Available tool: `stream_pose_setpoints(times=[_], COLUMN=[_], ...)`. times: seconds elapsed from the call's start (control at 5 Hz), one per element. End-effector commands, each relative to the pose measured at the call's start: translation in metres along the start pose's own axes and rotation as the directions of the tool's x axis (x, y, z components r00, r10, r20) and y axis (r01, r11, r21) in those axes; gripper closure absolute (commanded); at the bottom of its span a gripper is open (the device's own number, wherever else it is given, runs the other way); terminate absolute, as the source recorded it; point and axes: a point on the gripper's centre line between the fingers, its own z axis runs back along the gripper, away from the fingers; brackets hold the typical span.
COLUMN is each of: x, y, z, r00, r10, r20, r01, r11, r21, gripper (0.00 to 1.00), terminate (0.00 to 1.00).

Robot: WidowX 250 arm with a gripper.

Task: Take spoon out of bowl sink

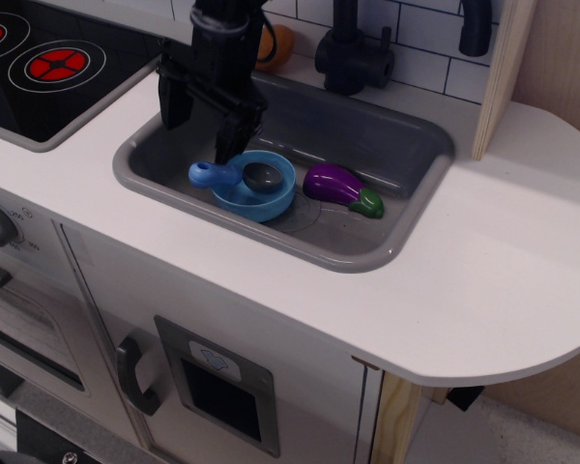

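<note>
The light blue bowl (261, 198) sits in the grey sink (406, 145), left of the drain. The spoon lies across the bowl: its dark grey cup (262, 176) rests inside and its stubby light blue handle (211, 174) sticks out over the bowl's left rim. My black gripper (198, 126) hangs open and empty above the sink's left part, a little above and behind the spoon's handle. One finger (227, 135) reaches down close to the handle, the other (171, 104) is over the sink's left rim.
A purple eggplant with a green cap (341, 187) lies in the sink right of the bowl. A black faucet (353, 53) and an orange object (275, 43) stand behind the sink. The black stovetop with red rings (53, 63) is at the left. White counter (503, 261) spreads right.
</note>
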Motion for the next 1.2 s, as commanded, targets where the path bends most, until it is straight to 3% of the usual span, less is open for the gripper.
stream_pose_setpoints(times=[0.0,0.6,0.8,1.0], x=[0.0118,0.0088,0.0087,0.0077], y=[0.0033,-0.0037,-0.0042,-0.0035], z=[-0.0084,-0.0158,-0.0158,-0.0136], r00=[0.995,0.995,0.996,0.996], r10=[-0.095,-0.098,-0.091,-0.089], r20=[0.025,-0.015,-0.017,-0.023], r01=[0.095,0.097,0.090,0.088], r11=[0.996,0.995,0.996,0.996], r21=[-0.001,-0.017,-0.022,-0.033], gripper=[0.00,0.00,1.00,1.00], terminate=[0.00,0.00,0.00,0.00])
